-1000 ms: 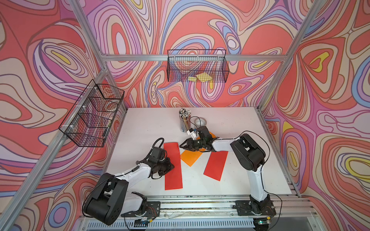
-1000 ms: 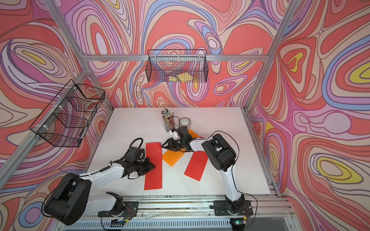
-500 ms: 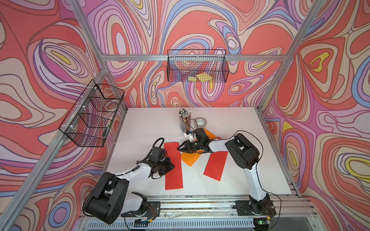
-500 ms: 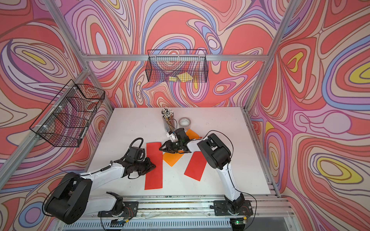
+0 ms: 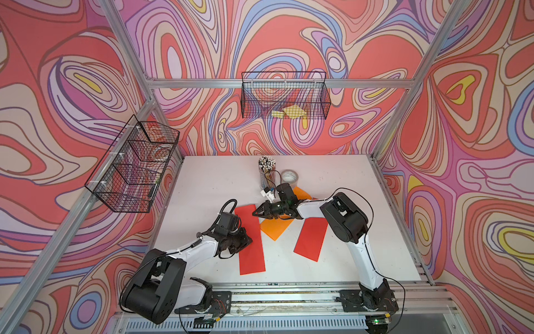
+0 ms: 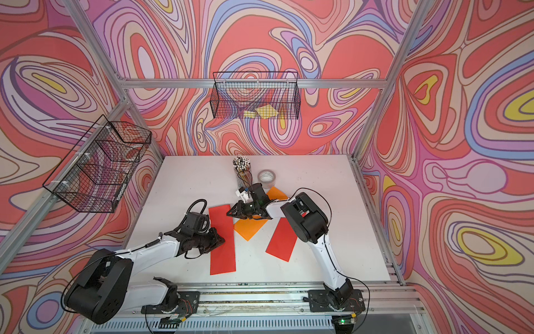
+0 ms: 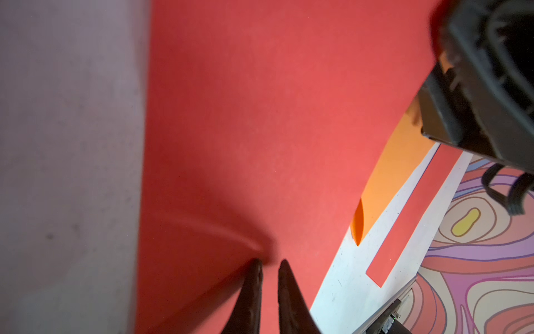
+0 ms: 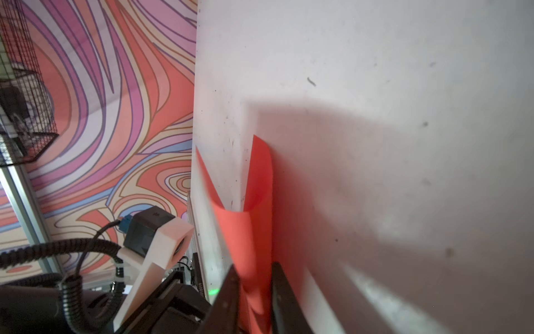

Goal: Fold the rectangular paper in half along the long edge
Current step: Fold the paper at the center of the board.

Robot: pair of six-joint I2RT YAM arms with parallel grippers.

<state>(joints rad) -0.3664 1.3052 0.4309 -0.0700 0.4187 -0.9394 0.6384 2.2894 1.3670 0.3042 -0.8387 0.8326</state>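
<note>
On the table [image 5: 202, 185], the long red paper [image 5: 252, 256] lies lengthwise. Left gripper [image 7: 268, 261]: jaws nearly closed, tips pressing the paper's middle. Right gripper [image 8: 254, 270]: clenched on the paper's far right corner, which curls upward. 1 orange paper [image 5: 274, 231] and 1 shorter red sheet [image 5: 310, 240] lie beside it.

The red rectangular paper [image 5: 252, 248] is a long narrow strip on the white surface [image 5: 208, 185], just left of centre in the lower half of both top views [image 6: 222, 251]. Its long edges run nearly up and down the frame. Most of it lies flat. In the right wrist view its upper end [image 8: 257, 231] curls up into a trough, pinched between the right tool [image 8: 255, 267]. The left tool [image 7: 268, 261], tips nearly together, presses on its midsection [image 7: 260, 115] beside a faint ridge.
</note>
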